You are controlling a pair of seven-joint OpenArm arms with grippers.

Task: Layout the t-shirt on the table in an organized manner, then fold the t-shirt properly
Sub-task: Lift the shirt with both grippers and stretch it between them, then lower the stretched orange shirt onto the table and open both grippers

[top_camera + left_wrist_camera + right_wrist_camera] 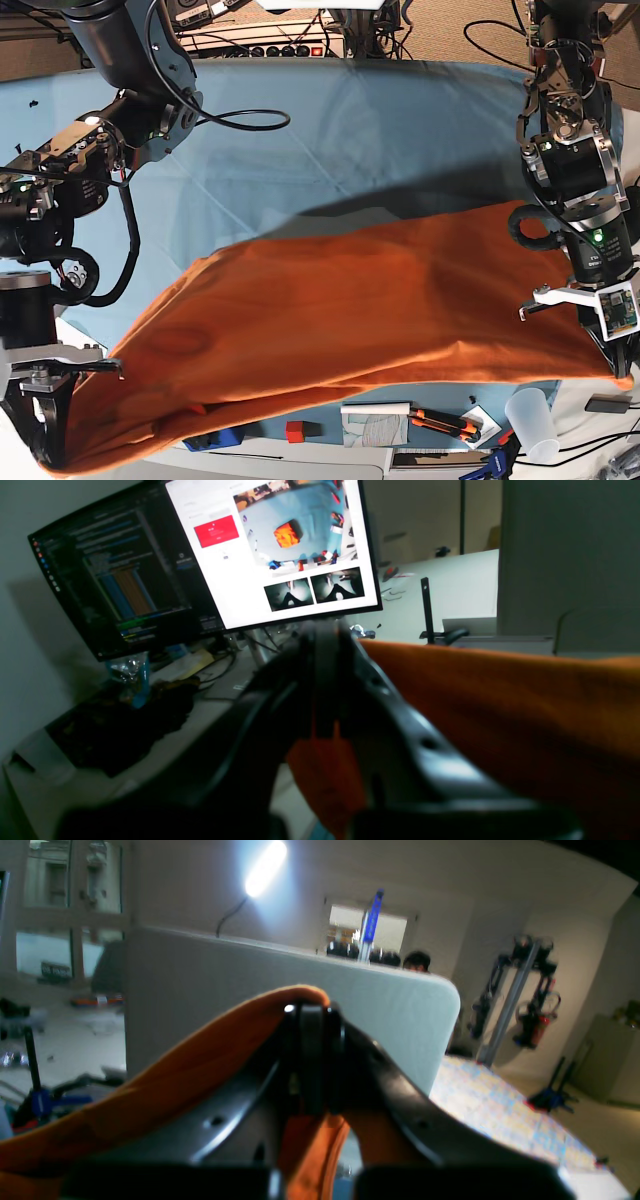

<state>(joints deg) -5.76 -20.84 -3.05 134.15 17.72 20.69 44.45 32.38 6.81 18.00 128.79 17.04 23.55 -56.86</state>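
The t-shirt is held aloft, stretched as one broad orange sheet between the two arms above the near half of the table. Its shadow falls on the blue cloth behind it. It is not yet laid flat, and no fold is visible.

Assessment: the layout step is in hand, not complete. Lowering, smoothing and all folding remain.

The left gripper has its jaws closed tight, with orange cloth pinched between them and hanging below. The right gripper is likewise clamped on an edge of the fabric, which arches over its tips.

Small tools and a plastic cup lie along the near edge, partly under the hanging hem.
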